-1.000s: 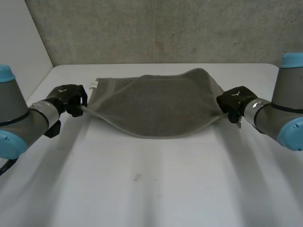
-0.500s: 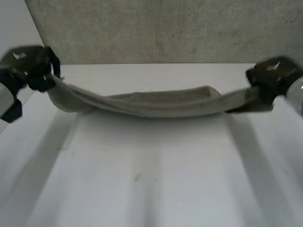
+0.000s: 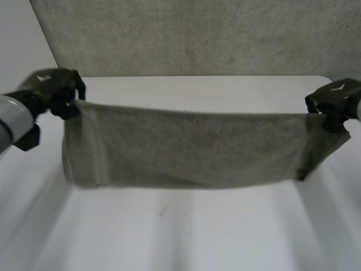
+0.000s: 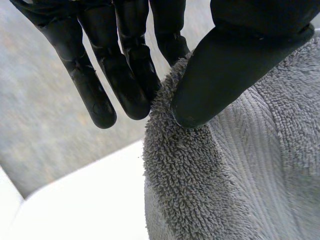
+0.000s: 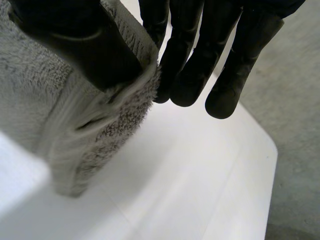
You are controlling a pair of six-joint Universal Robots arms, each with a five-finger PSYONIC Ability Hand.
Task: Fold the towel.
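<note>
Towel [image 3: 186, 149] hangs stretched between both hands above the table [image 3: 180, 231].
Left hand [image 3: 53, 90] pinches one top corner, thumb against fingers, right hand [image 3: 333, 103] the other; the lower edge perhaps touches the table.

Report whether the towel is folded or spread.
Spread. The towel hangs open, stretched between the left hand and right hand, each pinching a top corner.

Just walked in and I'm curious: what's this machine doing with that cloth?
A two-armed robot holds a grey towel up over the white table. Its left hand and right hand each pinch a top corner, so the towel hangs stretched between them. No fold made yet.
</note>
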